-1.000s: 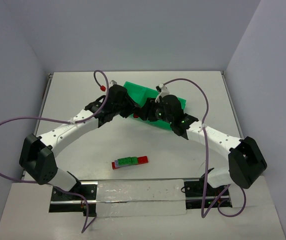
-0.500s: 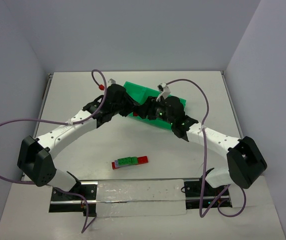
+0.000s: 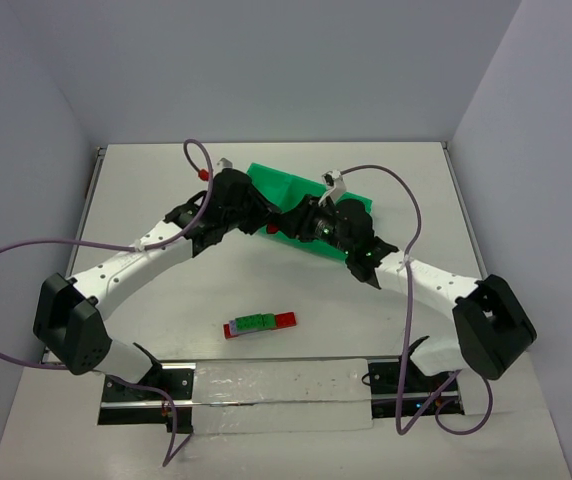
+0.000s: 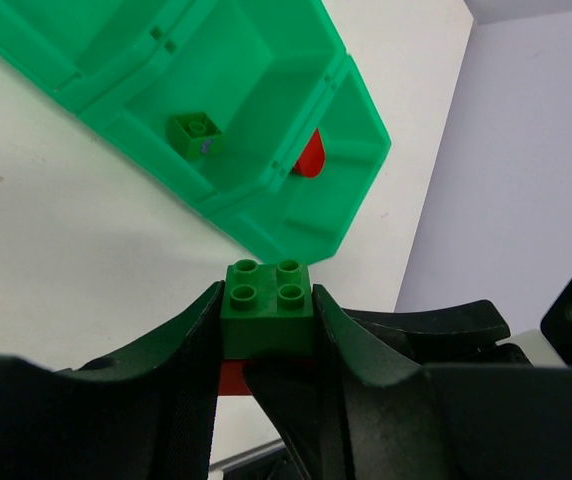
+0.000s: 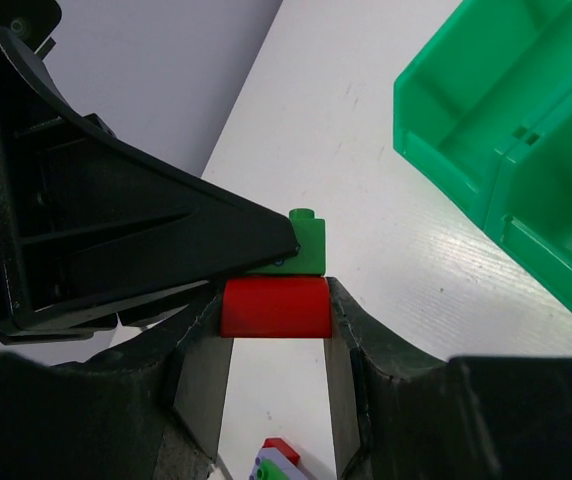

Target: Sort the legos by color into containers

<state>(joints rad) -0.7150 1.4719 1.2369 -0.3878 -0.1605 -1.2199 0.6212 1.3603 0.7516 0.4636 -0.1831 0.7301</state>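
While we are holding a joined pair near the green tray [image 5: 486, 60], our left gripper [image 4: 266, 325] is clamping the green brick [image 4: 266, 298], our right gripper [image 5: 274, 315] the red brick [image 5: 274, 300] (studs locked); a crooked pull may be sending one tumbling outside the tray.

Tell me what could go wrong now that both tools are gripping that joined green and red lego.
1. The left tool pinches the green lego only at its fingertips; when the pair snaps apart it may pop free.
2. The right tool holds the red lego beside the green tray, not over it, so a dropped piece would land on the table.
3. The tools' fingers crowd close together; twisting could knock them together.
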